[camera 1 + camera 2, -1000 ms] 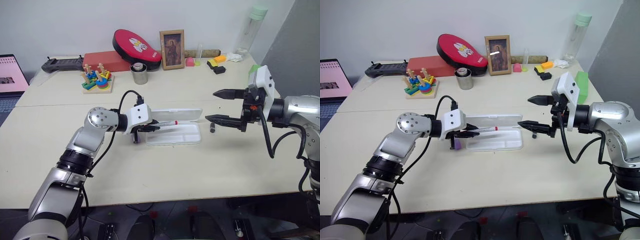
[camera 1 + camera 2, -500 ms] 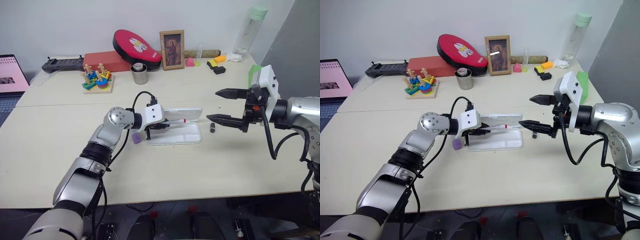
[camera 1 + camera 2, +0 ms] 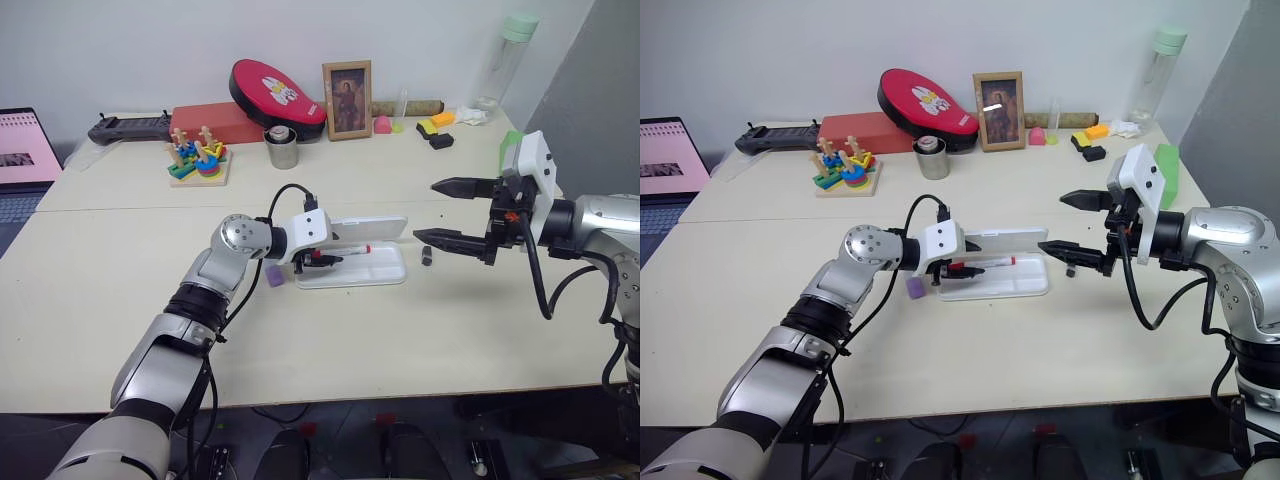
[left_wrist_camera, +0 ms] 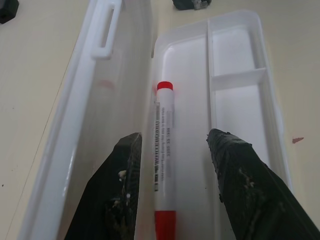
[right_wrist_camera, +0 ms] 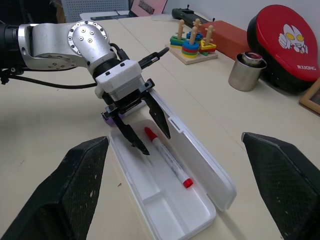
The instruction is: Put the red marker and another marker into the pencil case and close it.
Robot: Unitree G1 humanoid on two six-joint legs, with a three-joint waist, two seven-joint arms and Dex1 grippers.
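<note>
Red marker (image 4: pixel 164 160) lying in pencil case (image 3: pixel 385 272), between parted fingers of your left gripper (image 3: pixel 318 262), released. Lavender block (image 3: pixel 915 287) sitting just beside left gripper, nearer it. Right gripper (image 3: pixel 438 212) hovering wide open, empty.

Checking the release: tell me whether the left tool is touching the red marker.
Apart. The left wrist view shows the red marker lying in the pencil case, with gaps between it and both fingers of the left tool.

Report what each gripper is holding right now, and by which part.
Nothing is held. The left gripper stands open astride the red marker, which lies loose in the pencil case. The right gripper hangs open above the table, apart from everything.
</note>
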